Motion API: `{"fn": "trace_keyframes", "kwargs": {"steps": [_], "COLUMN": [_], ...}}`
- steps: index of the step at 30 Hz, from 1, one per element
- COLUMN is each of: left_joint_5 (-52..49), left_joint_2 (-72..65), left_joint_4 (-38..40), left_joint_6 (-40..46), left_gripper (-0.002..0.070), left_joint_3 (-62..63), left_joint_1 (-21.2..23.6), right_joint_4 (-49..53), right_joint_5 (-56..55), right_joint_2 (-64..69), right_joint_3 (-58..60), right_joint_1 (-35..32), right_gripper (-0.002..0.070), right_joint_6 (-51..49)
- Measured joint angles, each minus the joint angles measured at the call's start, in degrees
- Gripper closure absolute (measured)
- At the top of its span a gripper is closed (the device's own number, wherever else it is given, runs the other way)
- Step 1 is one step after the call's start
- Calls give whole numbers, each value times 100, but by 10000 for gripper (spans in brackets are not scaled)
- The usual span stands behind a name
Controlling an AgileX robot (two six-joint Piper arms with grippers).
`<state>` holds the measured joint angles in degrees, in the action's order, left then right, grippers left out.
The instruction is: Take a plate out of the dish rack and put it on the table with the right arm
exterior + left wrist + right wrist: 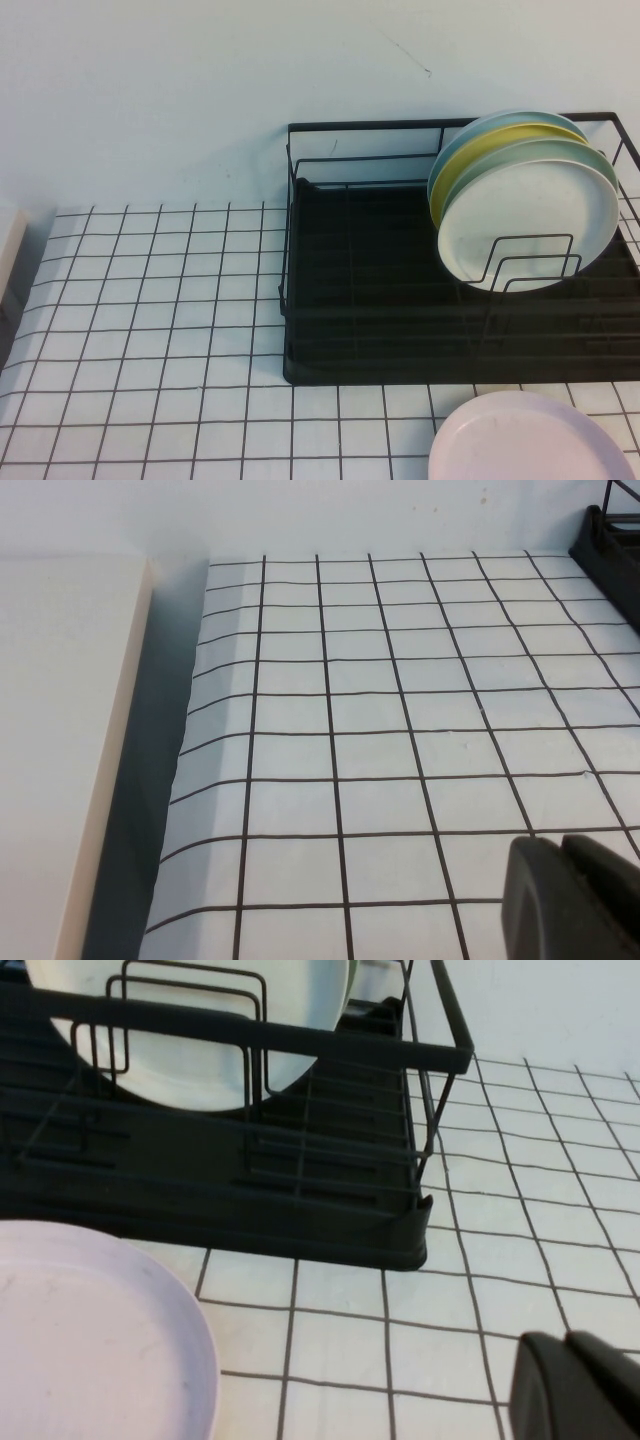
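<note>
I am seeing the plate [530,440] looking matt and smooth, a pale pink glaze without shine. Just behind it the dish rack [400,300] is showing thin black coated wire over a ribbed, dull black tray. The table [160,320] is looking like smooth white tile with thin black lines.
</note>
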<state>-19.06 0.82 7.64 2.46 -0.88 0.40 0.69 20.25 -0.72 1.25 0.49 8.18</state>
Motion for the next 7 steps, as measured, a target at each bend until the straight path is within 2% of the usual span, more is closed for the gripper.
{"fn": "trace_keyframes", "kwargs": {"steps": [7], "left_joint_5": [0], "left_joint_2": [0], "left_joint_4": [0], "left_joint_6": [0], "left_gripper": [678], "left_joint_3": [0], "left_joint_1": [0], "right_joint_4": [0], "right_joint_5": [0], "right_joint_2": [0], "right_joint_3": [0], "right_joint_1": [0], "right_gripper": [678], "right_joint_6": [-50]}}
